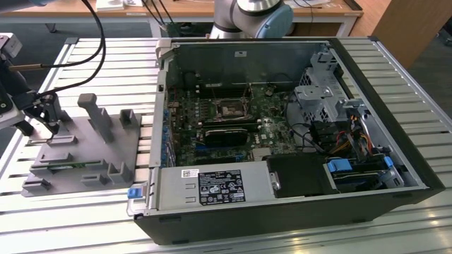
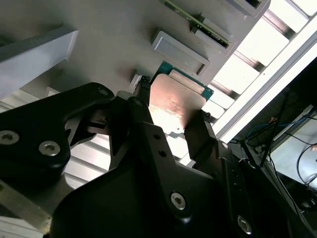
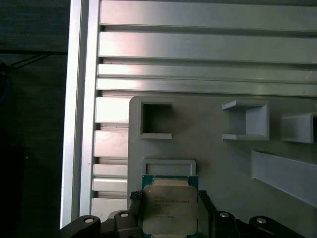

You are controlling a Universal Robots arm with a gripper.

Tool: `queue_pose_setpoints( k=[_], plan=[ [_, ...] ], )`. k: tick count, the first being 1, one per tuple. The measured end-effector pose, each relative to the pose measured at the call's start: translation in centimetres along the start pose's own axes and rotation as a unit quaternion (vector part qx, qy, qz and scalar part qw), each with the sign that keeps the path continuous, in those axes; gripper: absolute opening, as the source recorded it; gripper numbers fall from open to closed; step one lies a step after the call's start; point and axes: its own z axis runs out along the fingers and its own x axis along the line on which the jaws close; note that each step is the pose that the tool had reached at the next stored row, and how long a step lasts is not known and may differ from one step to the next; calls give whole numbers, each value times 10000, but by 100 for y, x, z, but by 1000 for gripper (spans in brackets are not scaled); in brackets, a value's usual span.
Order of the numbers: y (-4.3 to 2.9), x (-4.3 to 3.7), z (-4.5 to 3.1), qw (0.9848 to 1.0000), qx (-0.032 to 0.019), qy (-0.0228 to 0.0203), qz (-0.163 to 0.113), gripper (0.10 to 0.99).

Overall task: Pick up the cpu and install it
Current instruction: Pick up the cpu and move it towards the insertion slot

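Note:
The cpu [image 3: 169, 210], a flat square chip with a dull silver top and a thin green rim, sits between my black fingers [image 3: 135, 199] in both wrist views. My gripper [image 2: 173, 103] is shut on the cpu [image 2: 176, 106], one finger on each opposite edge. It hangs just over the grey fixture plate [image 3: 223, 168], beside a small rectangular frame [image 3: 168, 167]. In the exterior view my gripper [image 1: 48, 123] stands at the left over the fixture plate [image 1: 84, 151]. The black-framed motherboard socket [image 1: 232, 108] lies inside the open computer case.
The open computer case [image 1: 282, 121] takes up the middle and right of the slatted metal table [image 1: 84, 222], with drive cages, cables and a power supply [image 1: 211, 186] inside. Upright grey blocks [image 1: 95, 114] rise from the fixture plate. A memory stick [image 2: 198, 22] lies in a fixture slot.

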Motion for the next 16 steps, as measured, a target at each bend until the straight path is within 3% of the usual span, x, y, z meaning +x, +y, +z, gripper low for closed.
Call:
queue_pose_setpoints(
  k=[16],
  plan=[
    [2,0,-33,10000,0,0,0,529]
  ],
)
